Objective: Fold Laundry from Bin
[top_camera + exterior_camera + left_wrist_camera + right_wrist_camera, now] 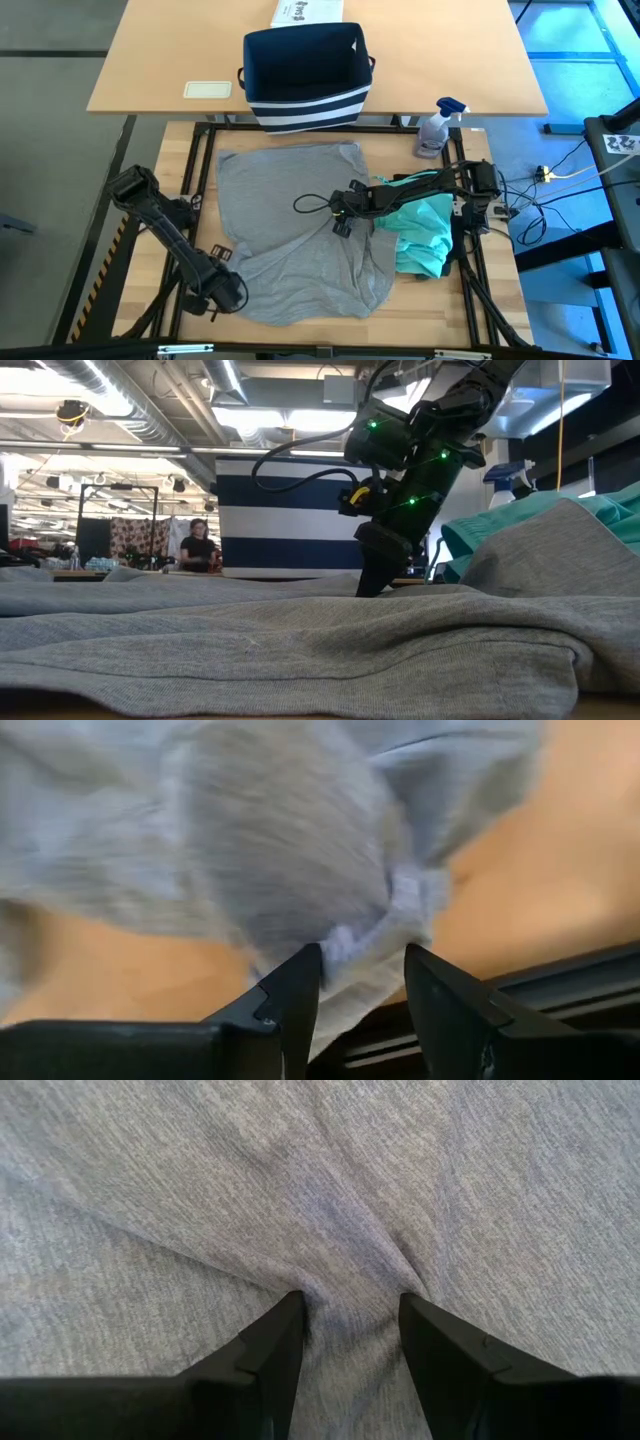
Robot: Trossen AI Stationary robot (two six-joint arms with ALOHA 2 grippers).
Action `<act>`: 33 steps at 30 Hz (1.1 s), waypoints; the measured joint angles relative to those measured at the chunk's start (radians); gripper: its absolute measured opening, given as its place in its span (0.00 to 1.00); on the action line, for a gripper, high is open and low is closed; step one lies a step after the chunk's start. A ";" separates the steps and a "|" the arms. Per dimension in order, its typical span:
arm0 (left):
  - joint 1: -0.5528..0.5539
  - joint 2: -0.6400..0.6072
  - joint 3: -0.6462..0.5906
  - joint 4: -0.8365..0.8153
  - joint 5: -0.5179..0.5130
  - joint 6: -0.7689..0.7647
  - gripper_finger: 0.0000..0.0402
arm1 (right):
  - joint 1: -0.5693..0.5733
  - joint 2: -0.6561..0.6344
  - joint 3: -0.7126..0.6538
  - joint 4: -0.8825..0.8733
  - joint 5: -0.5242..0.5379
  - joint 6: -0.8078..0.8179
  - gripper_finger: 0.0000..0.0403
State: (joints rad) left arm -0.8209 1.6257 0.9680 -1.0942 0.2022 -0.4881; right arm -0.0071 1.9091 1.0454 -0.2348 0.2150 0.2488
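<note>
You've got the grey T-shirt (pixel 300 230) spread flat on the table (pixel 480 300), w/ the bin (pixel 305 75) standing past its far edge on the other desk. Your left tool (pixel 362 995) is at the shirt's near-left corner and has a bunched bit of hem between its part-open fingers, not yet gripped, narrow gap w/ cloth in it. That corner sits right at the table's edge, prob. so the corner can be lifted and carried over for a fold.

Your right tool (pixel 350 1340) is down on the middle of the shirt; its fingers press into the cloth and a pucker of fabric gathers between them, so it reads as resting part open on the shirt there, not wide. In the low view it comes in steeply from above, tips on the cloth. Likely it's pinning or gathering the centre as a fold line while the left end works.

The teal piece (pixel 425 235) lies heaped just beside the shirt's right edge, under the right arm, out of the way for now.
</note>
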 joint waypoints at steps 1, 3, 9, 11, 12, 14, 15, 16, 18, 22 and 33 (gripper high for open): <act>-0.002 0.000 0.000 0.015 0.025 -0.021 0.35 | 0.000 0.000 0.000 0.000 0.000 0.000 0.42; -0.011 0.000 0.000 0.050 0.084 -0.070 0.33 | 0.000 0.000 0.000 0.000 0.000 0.000 0.42; -0.067 0.000 0.000 0.163 0.255 -0.256 0.26 | 0.000 0.000 0.000 0.000 0.000 0.000 0.42; -0.085 0.000 0.000 0.173 0.319 -0.331 0.25 | 0.000 0.000 0.000 0.001 0.000 0.000 0.42; -0.094 0.000 0.000 0.173 0.345 -0.364 0.25 | 0.000 0.000 0.000 0.001 0.000 0.000 0.42; -0.110 0.000 0.000 0.173 0.388 -0.407 0.25 | 0.000 0.000 0.000 0.002 0.000 0.000 0.42; -0.116 0.000 0.000 0.173 0.402 -0.422 0.25 | 0.000 0.000 0.001 0.002 0.000 0.000 0.42; -0.120 0.000 0.000 0.172 0.407 -0.427 0.25 | 0.000 0.000 0.001 0.002 0.000 0.000 0.42; -0.122 0.000 0.000 0.167 0.406 -0.427 0.25 | 0.000 0.000 0.001 0.002 0.001 0.000 0.42; -0.099 0.000 0.000 0.067 0.345 -0.421 0.25 | 0.000 0.000 0.001 0.002 0.016 -0.001 0.42; -0.032 0.000 0.000 -0.249 0.009 -0.331 0.25 | 0.000 -0.006 -0.001 -0.006 0.080 -0.003 0.42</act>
State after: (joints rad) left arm -0.8525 1.6260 0.9680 -1.3428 0.2116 -0.8189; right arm -0.0071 1.9033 1.0447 -0.2405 0.2955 0.2462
